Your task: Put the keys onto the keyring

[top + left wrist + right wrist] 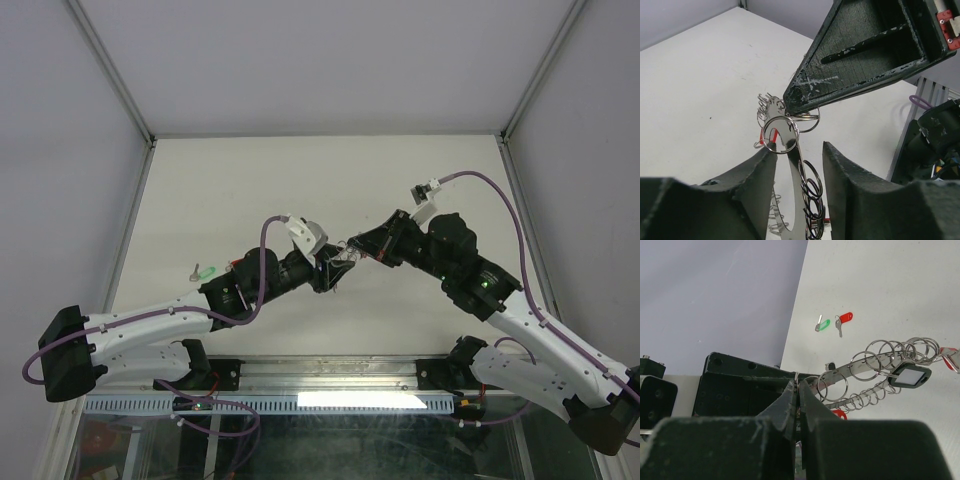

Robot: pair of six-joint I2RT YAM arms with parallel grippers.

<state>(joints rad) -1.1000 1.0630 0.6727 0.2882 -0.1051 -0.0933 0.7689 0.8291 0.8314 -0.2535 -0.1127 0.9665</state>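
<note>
L jaws up close, part-closed round keyring (793,172), seem to clamp it edge-on, aloft as anchor. R jaws pinched shut on its fringe, prob to pry it open. Green key (825,324), red key (844,318) loose on counter (890,280).

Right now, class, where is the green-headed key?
The green-headed key lies on the table, just left of the left arm in the top view; the right wrist view shows a red-headed key close beside it.
</note>
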